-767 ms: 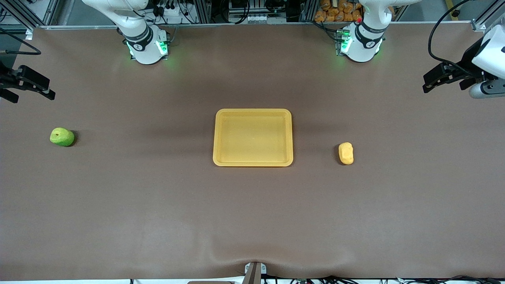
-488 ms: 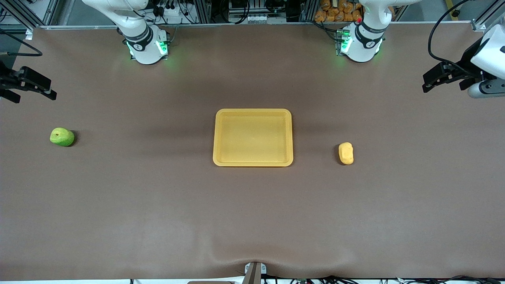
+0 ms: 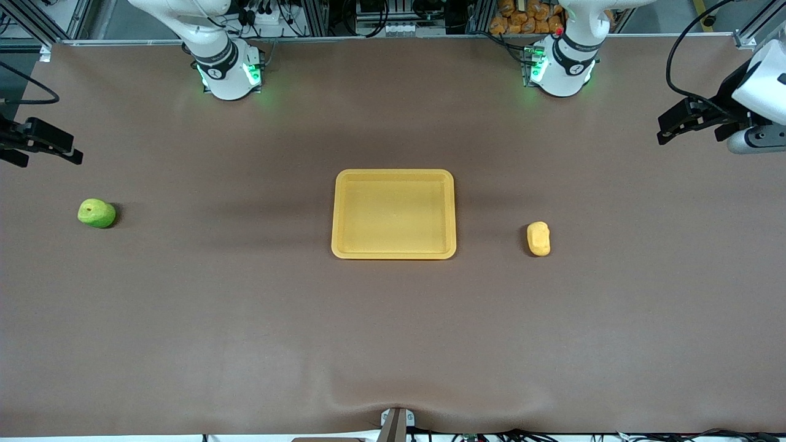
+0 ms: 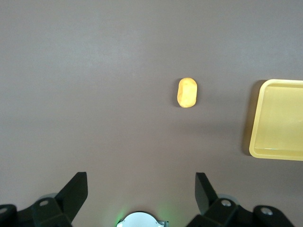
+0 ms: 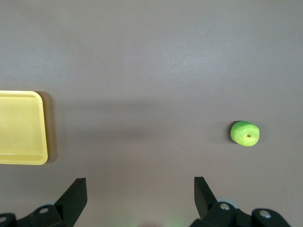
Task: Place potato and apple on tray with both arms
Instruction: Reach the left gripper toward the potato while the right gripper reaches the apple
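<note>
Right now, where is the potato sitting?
In the front view the potato lies on the brown table beside the empty yellow tray, toward the left arm's end and apart from the tray's rim.

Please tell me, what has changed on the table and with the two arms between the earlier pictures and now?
Only small shifts. The right end effector, open above the right arm's end of the table, drifted slightly toward that edge. The left end effector, open above the left arm's end, barely moved. Nothing was grasped or released. The apple, the potato and the tray stayed where they were; the tray holds nothing.
</note>
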You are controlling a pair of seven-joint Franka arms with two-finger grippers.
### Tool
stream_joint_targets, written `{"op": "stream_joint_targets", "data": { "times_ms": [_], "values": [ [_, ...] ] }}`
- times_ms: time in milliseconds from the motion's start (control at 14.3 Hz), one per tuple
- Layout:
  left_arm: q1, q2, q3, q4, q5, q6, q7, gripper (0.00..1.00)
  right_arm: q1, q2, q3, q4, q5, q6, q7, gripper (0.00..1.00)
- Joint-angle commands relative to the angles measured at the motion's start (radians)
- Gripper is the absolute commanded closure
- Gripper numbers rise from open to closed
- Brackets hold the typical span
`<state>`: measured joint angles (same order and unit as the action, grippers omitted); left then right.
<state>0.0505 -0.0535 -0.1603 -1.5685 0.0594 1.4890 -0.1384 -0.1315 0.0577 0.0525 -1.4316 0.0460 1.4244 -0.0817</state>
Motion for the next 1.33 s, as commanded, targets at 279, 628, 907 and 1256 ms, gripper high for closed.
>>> {"op": "stream_joint_targets", "data": {
  "times_ms": [279,628,907,1256],
  "values": [
    [-0.001,0.102,0.005,0.018,-0.001,0.010,0.013,0.00,-0.074,0.089,0.007,0.028,-0.012,-0.019,-0.004,0.00],
    [-0.009,0.178,-0.004,-0.031,0.023,0.101,-0.003,0.00,-0.114,0.105,0.007,0.025,-0.029,-0.030,-0.004,0.00],
    [-0.009,0.178,-0.004,-0.157,0.037,0.241,-0.004,0.00,-0.172,0.148,0.009,0.014,-0.029,-0.030,-0.007,0.00],
    [-0.038,0.196,-0.007,-0.217,0.037,0.304,-0.055,0.00,-0.218,0.206,0.007,0.013,-0.032,-0.022,-0.009,0.00]
  ]
}}
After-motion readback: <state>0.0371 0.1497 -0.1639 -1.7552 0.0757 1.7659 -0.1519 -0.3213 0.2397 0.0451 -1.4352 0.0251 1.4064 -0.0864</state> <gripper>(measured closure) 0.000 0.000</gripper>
